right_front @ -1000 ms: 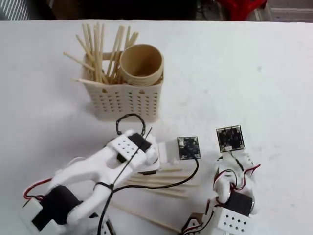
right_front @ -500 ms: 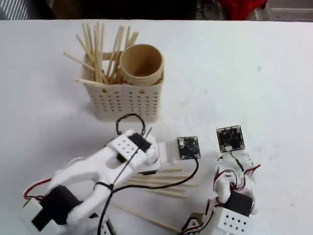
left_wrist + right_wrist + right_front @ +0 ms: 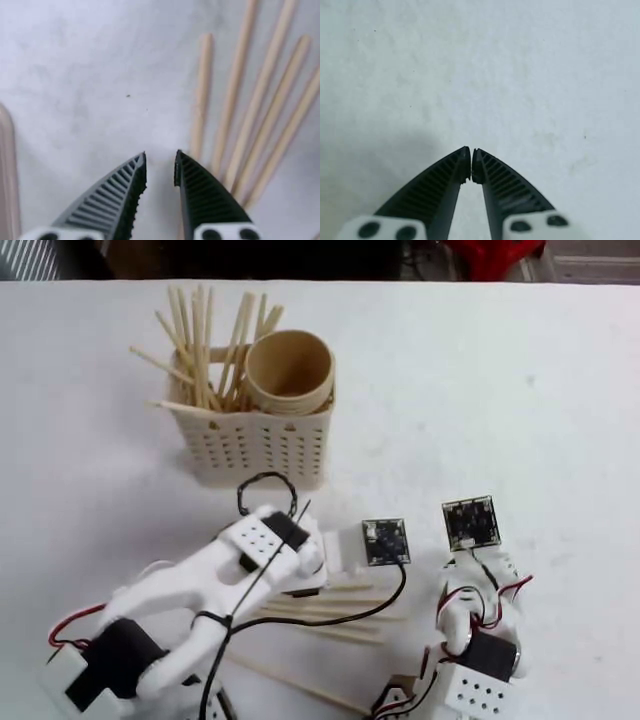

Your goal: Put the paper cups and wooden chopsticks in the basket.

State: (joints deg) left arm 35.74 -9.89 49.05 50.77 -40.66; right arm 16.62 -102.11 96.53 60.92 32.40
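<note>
Loose chopsticks lie flat in a fan on the surface, near its near edge and left of the middle, partly under the left arm. A single chopstick lies at a slant by itself, closer still to that edge. The standing chopsticks lean upright in the left part of the basket, which stands toward the far left corner. The paper cups are nested mouth up in the basket's right part, touching the sticks beside them.

Your left pincer hangs low over the surface with its jaws slightly spread. The gap between the tips shows bare surface, and it pinches nothing. From its wrist camera you see the loose chopsticks fanning away just beside one jaw, and the nearest stick runs behind that jaw.

Your right pincer is pressed together, its tips touching with nothing between them, and it points at bare surface. The right arm is folded back by the near edge, right of the middle. It is near the ends of the loose chopsticks and well apart from the basket.
</note>
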